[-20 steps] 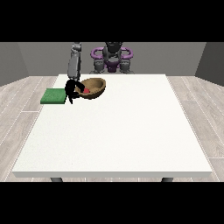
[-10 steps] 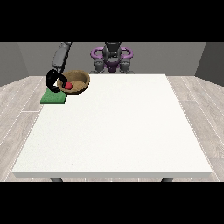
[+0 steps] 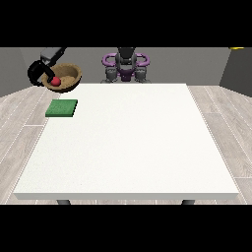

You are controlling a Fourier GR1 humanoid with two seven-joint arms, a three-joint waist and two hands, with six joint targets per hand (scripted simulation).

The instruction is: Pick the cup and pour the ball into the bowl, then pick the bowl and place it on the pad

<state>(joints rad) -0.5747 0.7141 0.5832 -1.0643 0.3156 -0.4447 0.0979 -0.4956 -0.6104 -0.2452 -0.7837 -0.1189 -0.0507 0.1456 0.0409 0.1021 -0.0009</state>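
I have the brown bowl (image 3: pixel 65 77) up in the air at the far left, well above the table (image 3: pixel 128 147) and out past its far-left corner. My hand at the view's left (image 3: pixel 38 73) is on the bowl's left rim, black fingers curled round the edge so that the bowl hangs from my grasp. The bowl is tilted, its open side turned toward the near side, and I can see into it. The red ball (image 3: pixel 56 81) lies inside, low against the left wall, just beside my fingers.

The green pad (image 3: pixel 62 108) lies flat on the table near the left edge, toward the far side. It sits below the bowl and a little nearer, with clear air between the two; the bowl touches neither the pad nor the tabletop.

My arm comes down to the hand from the upper right. My torso stands behind the far edge of the table, at its middle. My other hand is not something I can pick out in this view, and only a yellow sliver of the cup shows, at the top right edge.
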